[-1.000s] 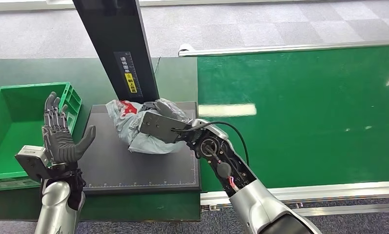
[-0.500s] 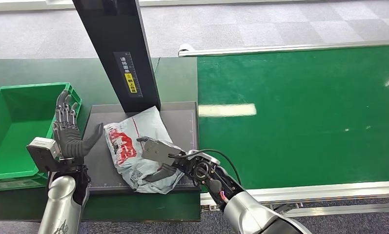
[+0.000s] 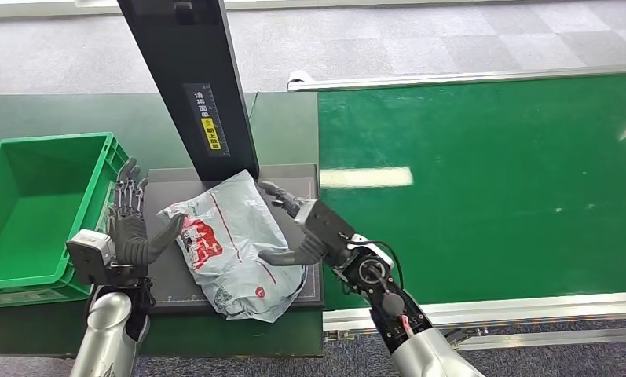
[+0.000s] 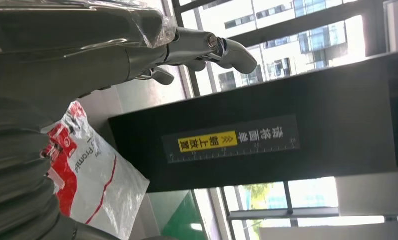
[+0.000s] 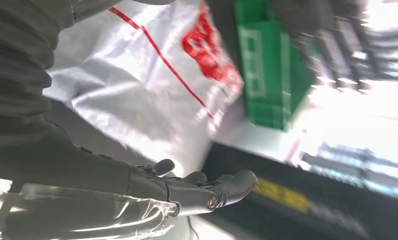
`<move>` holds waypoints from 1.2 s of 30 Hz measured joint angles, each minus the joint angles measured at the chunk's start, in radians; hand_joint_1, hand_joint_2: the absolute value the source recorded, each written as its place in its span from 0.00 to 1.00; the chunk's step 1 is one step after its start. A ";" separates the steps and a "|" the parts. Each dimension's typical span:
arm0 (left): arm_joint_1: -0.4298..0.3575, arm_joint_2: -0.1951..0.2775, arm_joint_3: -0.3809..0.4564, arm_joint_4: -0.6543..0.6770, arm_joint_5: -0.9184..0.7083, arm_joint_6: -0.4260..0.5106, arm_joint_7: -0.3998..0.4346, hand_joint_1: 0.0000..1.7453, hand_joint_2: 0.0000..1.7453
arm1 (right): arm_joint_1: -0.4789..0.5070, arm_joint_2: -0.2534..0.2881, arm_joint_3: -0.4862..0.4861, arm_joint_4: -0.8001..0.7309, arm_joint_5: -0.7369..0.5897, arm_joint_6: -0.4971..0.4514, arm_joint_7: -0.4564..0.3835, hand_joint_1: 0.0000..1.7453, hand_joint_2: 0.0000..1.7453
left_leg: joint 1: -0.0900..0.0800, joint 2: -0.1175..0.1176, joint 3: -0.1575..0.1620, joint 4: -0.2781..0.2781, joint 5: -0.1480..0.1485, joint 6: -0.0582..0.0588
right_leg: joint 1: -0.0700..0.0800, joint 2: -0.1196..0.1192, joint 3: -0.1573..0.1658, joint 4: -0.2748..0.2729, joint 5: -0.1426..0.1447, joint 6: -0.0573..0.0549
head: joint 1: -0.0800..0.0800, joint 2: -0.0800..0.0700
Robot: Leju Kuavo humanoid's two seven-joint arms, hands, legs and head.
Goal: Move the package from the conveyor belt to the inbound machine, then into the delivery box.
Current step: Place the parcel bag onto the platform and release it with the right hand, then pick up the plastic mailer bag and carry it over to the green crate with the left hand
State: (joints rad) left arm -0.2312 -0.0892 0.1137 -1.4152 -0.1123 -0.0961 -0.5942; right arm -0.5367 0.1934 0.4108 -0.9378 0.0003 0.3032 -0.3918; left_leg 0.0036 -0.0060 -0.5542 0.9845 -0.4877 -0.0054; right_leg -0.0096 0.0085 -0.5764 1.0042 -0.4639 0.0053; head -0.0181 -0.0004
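Note:
The package (image 3: 229, 245), a grey-white plastic bag with red print, lies flat on the dark platform (image 3: 184, 283) of the inbound machine, its near corner hanging over the front edge. My left hand (image 3: 133, 228) stands upright at the package's left edge, fingers spread, thumb reaching to the bag. My right hand (image 3: 298, 228) is at the bag's right side, fingers apart, thumb against the bag, holding nothing. The left wrist view has the package (image 4: 89, 175) below my fingers (image 4: 206, 45). The right wrist view has the package (image 5: 137, 85) beside my fingers (image 5: 211, 192).
The machine's black column (image 3: 192, 78) with a yellow label rises just behind the package. A green delivery box (image 3: 27, 204) stands left of the platform, also in the right wrist view (image 5: 266, 75). The green conveyor belt (image 3: 482, 188) stretches to the right.
My right hand has let go of the package and drawn back to its right side. The bag now lies spread flat. My left hand has moved in to its left edge.

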 joint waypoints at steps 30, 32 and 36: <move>-0.284 0.169 -0.511 0.451 -0.781 0.104 0.231 0.00 1.00 | 0.415 -0.155 -0.391 -0.506 -0.093 -0.072 -0.085 0.00 1.00 | 0.000 0.000 0.005 -0.001 0.000 0.000 | 0.000 0.000 0.006 0.000 0.000 0.000 | 0.000 0.000; -0.331 0.177 -0.533 0.499 -0.808 0.085 0.247 0.00 1.00 | 0.414 -0.150 -0.391 -0.515 -0.093 -0.076 -0.080 0.00 1.00 | 0.000 0.000 0.008 -0.001 -0.001 0.000 | 0.000 0.000 0.010 0.000 0.000 0.000 | 0.000 0.000; -0.391 0.187 -0.562 0.570 -0.829 0.069 0.259 0.00 1.00 | 0.414 -0.144 -0.391 -0.528 -0.093 -0.078 -0.075 0.00 1.00 | 0.000 0.000 0.013 -0.001 -0.001 0.000 | 0.000 0.000 0.016 0.000 0.000 0.000 | 0.000 0.000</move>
State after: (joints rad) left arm -0.6219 0.0977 -0.4483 -0.8457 -0.9412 -0.0270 -0.3352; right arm -0.1231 0.0498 0.0198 -1.4659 -0.0927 0.2251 -0.4666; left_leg 0.0036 -0.0059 -0.5408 0.9830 -0.4888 -0.0058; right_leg -0.0095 0.0083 -0.5608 1.0039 -0.4640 0.0051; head -0.0182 -0.0004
